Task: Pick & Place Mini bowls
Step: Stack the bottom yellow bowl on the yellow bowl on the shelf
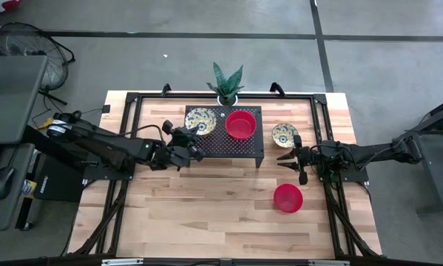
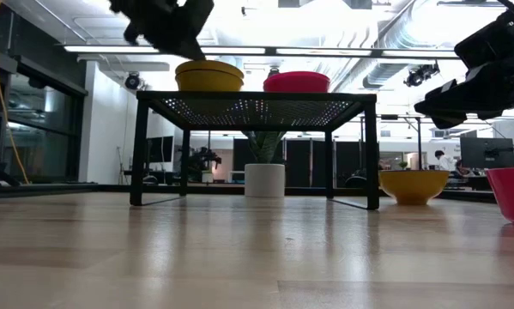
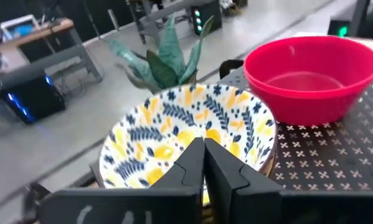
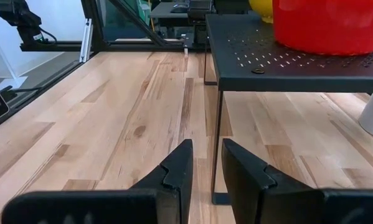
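A: From above, what's on the black rack [image 1: 222, 144]?

B: A patterned bowl [image 1: 200, 120] on its left and a red bowl [image 1: 240, 124] on its right. The left gripper [image 1: 194, 137] sits at the patterned bowl's near rim. A second patterned bowl [image 1: 285, 134] lies on the table [image 1: 206, 214] just right of the rack, and a second red bowl [image 1: 288, 198] lies nearer, right of centre. The right gripper [image 1: 289, 160] hangs between those two. A potted plant [image 1: 226, 83] stands at the far edge.

A: And level with the table?

B: Here you see the rack [image 2: 257, 105] lifts its two bowls [image 2: 209, 75] [image 2: 297, 81] well off the wood, with the white pot [image 2: 264, 179] behind it. The left gripper shows only as a dark mass above the yellow bowl.

A: The left wrist?

B: It alone shows the fingers [image 3: 187, 165] pressed together at the near rim of the patterned bowl [image 3: 186, 134]; whether the rim is pinched I cannot tell. That bowl is empty, like the red one [image 3: 311, 74] beside it.

A: The right wrist?

B: Its fingers [image 4: 177, 168] stand partly apart, holding nothing, low over bare wood near the rack's leg [image 4: 217, 143].
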